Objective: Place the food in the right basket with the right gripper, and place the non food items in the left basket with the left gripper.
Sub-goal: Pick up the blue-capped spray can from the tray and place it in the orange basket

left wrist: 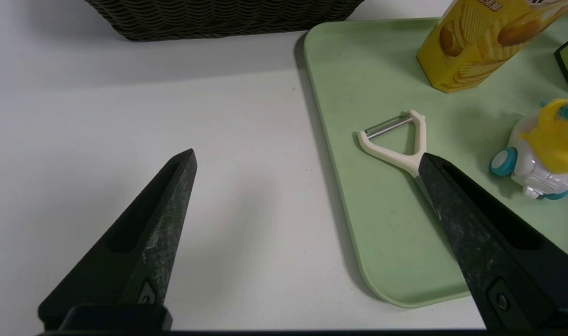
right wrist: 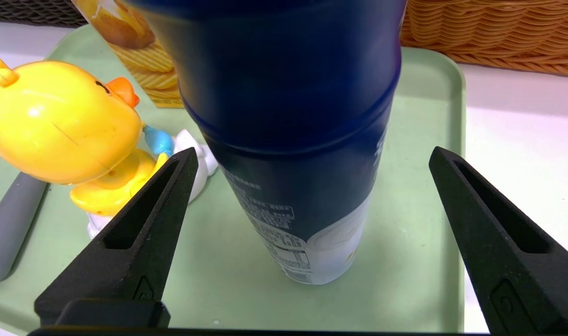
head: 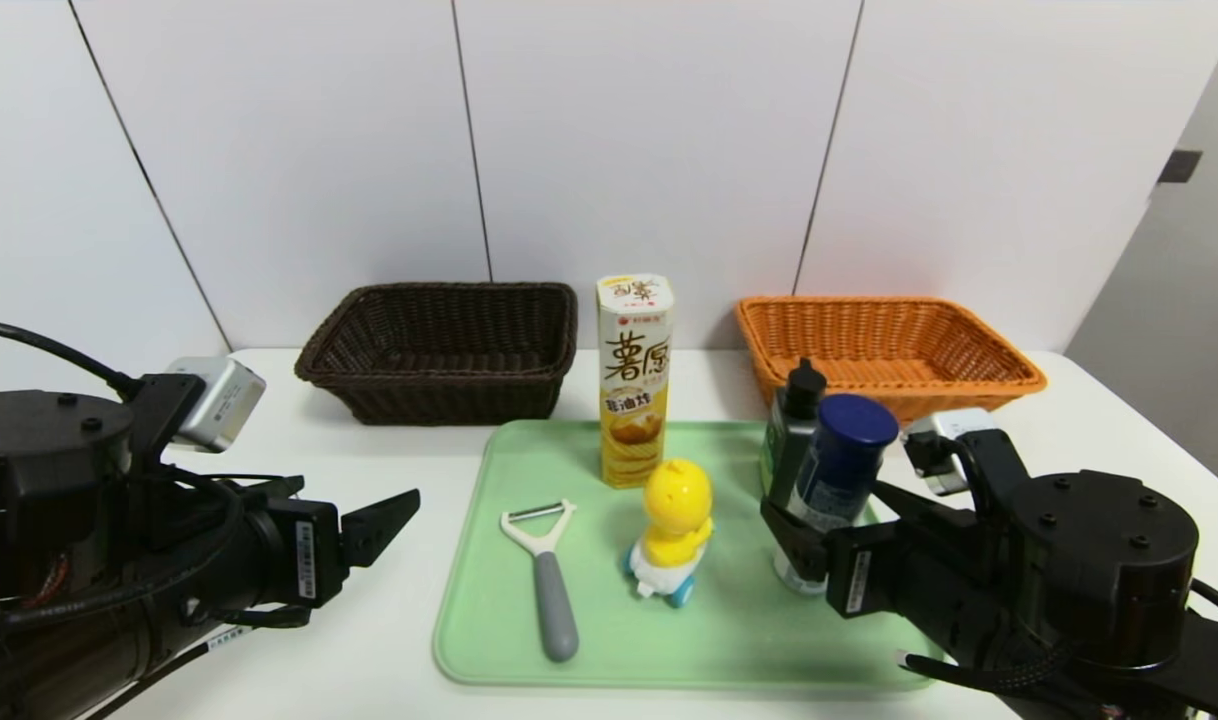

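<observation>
Right wrist view, item one: blue-lidded canister (right wrist: 293, 186), upright on the green tray (head: 749, 640). Handling, by judgement: fairly light, stiff-walled, smooth and a little slippery, its contents perhaps breakable; best taken round the middle of the body, below the lid, with a moderate squeeze. Appearance: cylindrical, deep blue cap and upper wrap, whitish lower part with fine print. Place: about four o'clock from the tray's centre.

Right gripper (right wrist: 312, 149): open, one finger on either side of the canister, gripping nothing.

Adjacent stock: dark bottle (head: 781, 425), black-topped, just beyond the canister; yellow duck toy (head: 677, 500), at nine o'clock from it; tall snack box (head: 634, 400), upright, at eleven o'clock; peeler (head: 553, 600), grey-handled, lying farther off toward nine.

Outlying: orange basket (head: 899, 395), at one o'clock from the canister; dark brown basket (head: 439, 395), at ten. Left gripper (left wrist: 307, 156): open and empty, above the surface, left of the tray.
</observation>
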